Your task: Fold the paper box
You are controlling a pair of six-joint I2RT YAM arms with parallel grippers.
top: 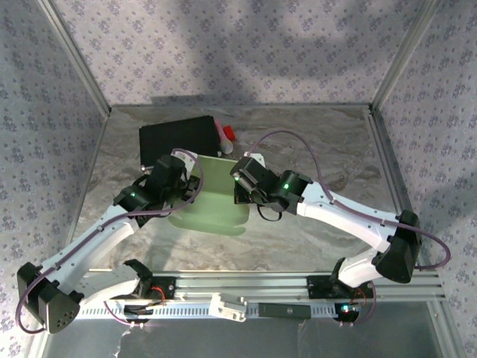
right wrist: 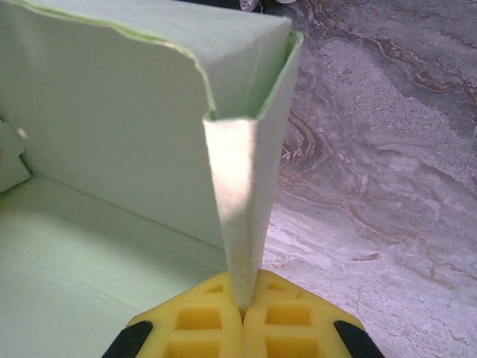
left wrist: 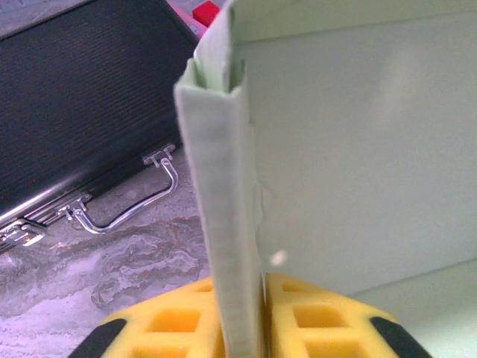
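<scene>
Tabletop (top: 328, 149): left claw (left wrist: 238, 302), right claw (right wrist: 242, 297) pinching paper box (top: 216, 195).

This is looking like a robot test lab: two white-and-black robot arms (top: 100, 237) are sitting on a silver metal rail (top: 283, 286), and purple flower-patterned walls (top: 223, 45) are standing around a grey marble-look table (top: 328, 149).

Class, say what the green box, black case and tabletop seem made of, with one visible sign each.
The paper box: thin matte card, judging by crisp creases and thin cut edges. The black case: ribbed, dull shell, plastic or metal, unclear; its handle looks polished metal. The table: marble-veined, faintly glossy sheet, possibly printed.
</scene>
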